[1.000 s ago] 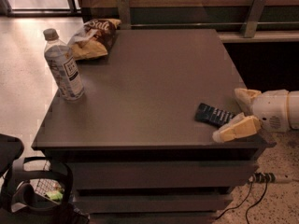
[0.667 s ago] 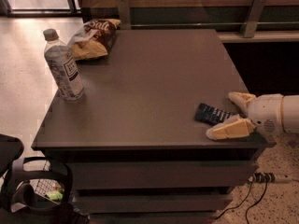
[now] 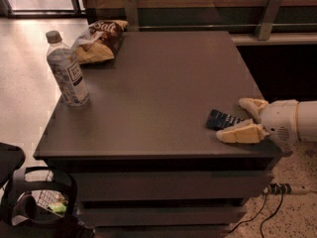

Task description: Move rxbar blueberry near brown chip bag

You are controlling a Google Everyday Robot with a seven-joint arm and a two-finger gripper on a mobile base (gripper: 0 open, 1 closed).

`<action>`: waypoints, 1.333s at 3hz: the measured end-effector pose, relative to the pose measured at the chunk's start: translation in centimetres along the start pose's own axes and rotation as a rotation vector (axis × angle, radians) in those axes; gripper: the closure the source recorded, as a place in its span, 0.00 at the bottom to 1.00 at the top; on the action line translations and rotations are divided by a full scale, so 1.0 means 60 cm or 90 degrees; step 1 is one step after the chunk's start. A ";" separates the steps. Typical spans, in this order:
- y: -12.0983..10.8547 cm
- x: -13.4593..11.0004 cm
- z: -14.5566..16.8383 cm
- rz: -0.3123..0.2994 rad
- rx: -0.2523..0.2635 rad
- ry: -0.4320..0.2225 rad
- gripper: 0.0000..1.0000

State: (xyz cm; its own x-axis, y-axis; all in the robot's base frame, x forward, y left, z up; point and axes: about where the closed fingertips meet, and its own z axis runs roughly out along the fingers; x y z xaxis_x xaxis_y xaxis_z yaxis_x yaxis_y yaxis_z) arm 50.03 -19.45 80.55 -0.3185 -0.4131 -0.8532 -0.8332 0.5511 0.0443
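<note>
The rxbar blueberry (image 3: 223,119), a flat dark navy bar with white lettering, lies near the table's front right corner. My gripper (image 3: 239,118) comes in from the right at table level. Its two pale fingers (image 3: 241,133) are spread, one on each side of the bar's right end, and do not pinch it. The brown chip bag (image 3: 100,41), wrinkly dark brown and yellow-orange with white script, lies at the table's far left corner, far from the bar.
A clear water bottle (image 3: 66,70) with a grey cap stands upright near the table's left edge. The dark table top (image 3: 153,83) sits on drawers. A wall rail runs behind it. A black wire basket (image 3: 39,202) stands at floor level front left.
My gripper has slid left along the table, so its open fingers now straddle more of the bar. The bar, bag and bottle have not moved.
</note>
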 end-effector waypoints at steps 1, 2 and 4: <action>0.000 -0.006 -0.004 0.000 0.000 0.000 0.90; 0.001 -0.008 -0.004 0.000 0.000 0.000 1.00; 0.001 -0.008 -0.004 0.000 0.000 0.000 1.00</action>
State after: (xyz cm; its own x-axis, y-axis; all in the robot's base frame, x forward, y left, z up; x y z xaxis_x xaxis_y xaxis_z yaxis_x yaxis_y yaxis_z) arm 50.04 -19.43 81.09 -0.3182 -0.4134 -0.8531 -0.8335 0.5508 0.0440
